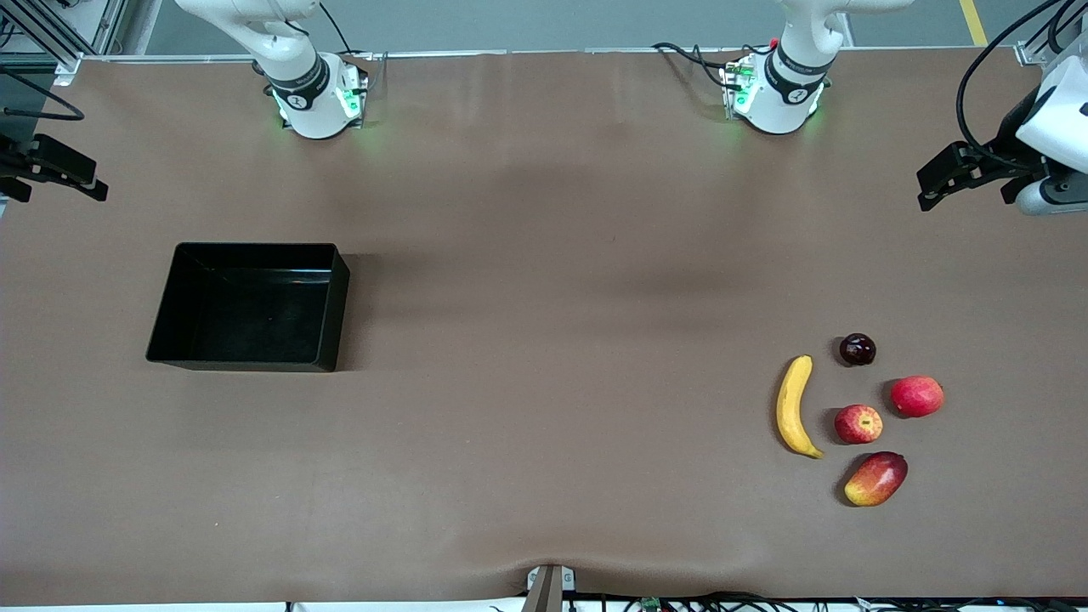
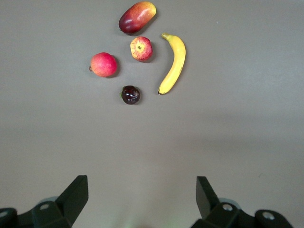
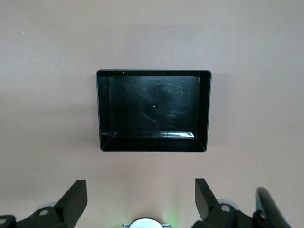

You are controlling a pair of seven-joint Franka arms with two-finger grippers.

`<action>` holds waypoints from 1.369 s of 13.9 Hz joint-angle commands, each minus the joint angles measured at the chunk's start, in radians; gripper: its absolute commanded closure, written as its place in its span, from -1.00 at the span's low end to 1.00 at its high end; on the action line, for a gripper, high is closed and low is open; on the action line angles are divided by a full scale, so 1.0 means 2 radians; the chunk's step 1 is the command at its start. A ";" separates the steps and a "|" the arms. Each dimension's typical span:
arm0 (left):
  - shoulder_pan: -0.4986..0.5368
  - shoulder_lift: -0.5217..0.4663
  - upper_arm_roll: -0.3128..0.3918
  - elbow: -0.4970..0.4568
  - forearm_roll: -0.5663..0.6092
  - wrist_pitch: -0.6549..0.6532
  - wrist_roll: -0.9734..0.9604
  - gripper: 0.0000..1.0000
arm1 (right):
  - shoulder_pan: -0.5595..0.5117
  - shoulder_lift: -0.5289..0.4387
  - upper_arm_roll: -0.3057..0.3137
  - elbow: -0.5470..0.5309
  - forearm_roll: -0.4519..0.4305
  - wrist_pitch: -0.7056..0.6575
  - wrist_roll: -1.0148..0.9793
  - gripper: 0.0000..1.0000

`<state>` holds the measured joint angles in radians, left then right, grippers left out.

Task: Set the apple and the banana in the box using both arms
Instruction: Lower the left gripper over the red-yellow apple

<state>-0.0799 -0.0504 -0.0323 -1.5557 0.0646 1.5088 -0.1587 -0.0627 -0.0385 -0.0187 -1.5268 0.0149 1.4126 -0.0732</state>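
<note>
Spreading across the whole scene, the brown table [image 1: 544,340] carried everything else. Both arms waited high at its ends, neither touching anything. The left gripper [image 1: 969,174] hung over the left arm's end of the table, its fingers [image 2: 76,192] spread wide and empty; the right gripper [image 1: 51,170] hung over the right arm's end, fingers [image 3: 76,194] likewise wide apart and empty.

The box [image 1: 170,297], black and empty, sat toward the right arm's end, directly in the right wrist camera's sight. The fruits lay well apart from it, toward the left arm's end and nearer the front camera than the left gripper's post. The banana [image 1: 794,416] lay just beside the apple [image 1: 858,424], not touching it. Around the apple sat a mango-like fruit [image 1: 876,478], a pinkish-red fruit [image 1: 917,396] and a dark plum [image 1: 858,349].
</note>
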 commanded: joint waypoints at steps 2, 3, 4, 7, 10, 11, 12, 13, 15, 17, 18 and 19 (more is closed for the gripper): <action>-0.002 -0.006 0.003 0.004 -0.004 -0.010 0.009 -1.00 | -0.006 0.000 0.011 0.003 -0.001 0.005 0.002 -1.00; -0.001 -0.004 0.004 0.005 -0.003 -0.009 0.009 -1.00 | -0.006 0.000 0.011 0.003 -0.001 0.005 0.002 -1.00; -0.001 0.000 0.004 0.004 -0.003 -0.010 0.010 -1.00 | -0.007 0.000 0.011 0.003 -0.001 0.005 0.002 -1.00; 0.001 0.034 0.005 0.021 -0.001 -0.008 0.007 -1.00 | -0.006 0.001 0.011 0.003 -0.001 0.005 0.002 -1.00; 0.001 0.095 0.005 0.034 0.032 0.028 0.011 -1.00 | -0.007 0.001 0.011 0.003 -0.001 0.005 0.002 -1.00; -0.001 0.111 0.004 0.029 0.047 0.066 0.015 -1.00 | -0.007 0.000 0.011 0.003 -0.001 0.005 0.002 -1.00; -0.001 0.132 0.004 0.025 0.047 0.096 0.016 -1.00 | -0.007 0.001 0.011 0.003 -0.001 0.005 0.002 -1.00; 0.000 0.154 0.005 0.027 0.049 0.122 0.016 -1.00 | -0.007 0.001 0.011 0.003 -0.001 0.005 0.002 -1.00; 0.003 0.196 0.006 0.028 0.066 0.185 0.016 -1.00 | -0.007 0.001 0.011 0.003 -0.001 0.005 0.002 -1.00; 0.006 0.244 0.007 0.029 0.096 0.239 0.013 -1.00 | -0.008 0.001 0.011 0.003 -0.001 0.006 0.002 -1.00; 0.009 0.265 0.008 0.029 0.096 0.265 0.010 -1.00 | -0.008 0.002 0.011 0.003 -0.001 0.005 0.002 -1.00; 0.024 0.283 0.008 0.029 0.094 0.295 0.006 -1.00 | -0.008 0.002 0.011 0.003 -0.001 0.005 0.002 -1.00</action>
<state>-0.0641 0.4405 -0.0180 -1.5375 0.2342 2.0302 -0.1490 -0.0627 -0.0378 -0.0103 -1.5280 0.0149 1.4233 -0.0732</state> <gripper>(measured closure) 0.000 0.000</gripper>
